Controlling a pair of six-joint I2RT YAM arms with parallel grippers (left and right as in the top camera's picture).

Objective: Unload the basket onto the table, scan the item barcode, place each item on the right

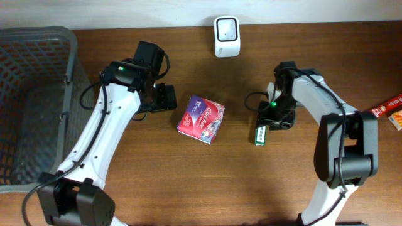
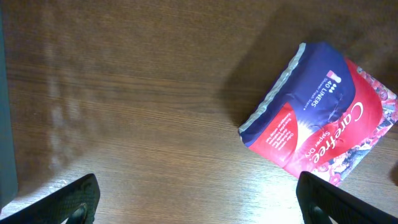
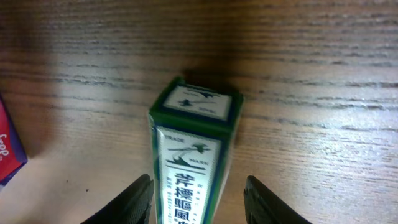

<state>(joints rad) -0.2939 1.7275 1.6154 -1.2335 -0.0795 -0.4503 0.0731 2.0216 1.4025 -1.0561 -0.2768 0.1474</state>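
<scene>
While the green box (image 3: 193,155) is tilted low over the wooden table (image 3: 323,74), the right gripper (image 3: 198,202) straddles it, one finger on either side.

Its fingers (image 3: 134,199) stand at a middling width, close against the box's long sides; whether they pinch it or only flank it cannot be told. Seen from above, the box sits right of centre, nearer the camera than the white scanner (image 1: 226,36) at the table's far edge and off to its right. The left gripper (image 2: 199,202) hangs spread wide and empty over bare wood. A red-and-blue pack of liners (image 2: 323,112) lies just beside it, between the two arms. A grey mesh basket (image 1: 38,31) takes up the left end of the table, and a red packet (image 1: 391,108) lies at the right edge.
</scene>
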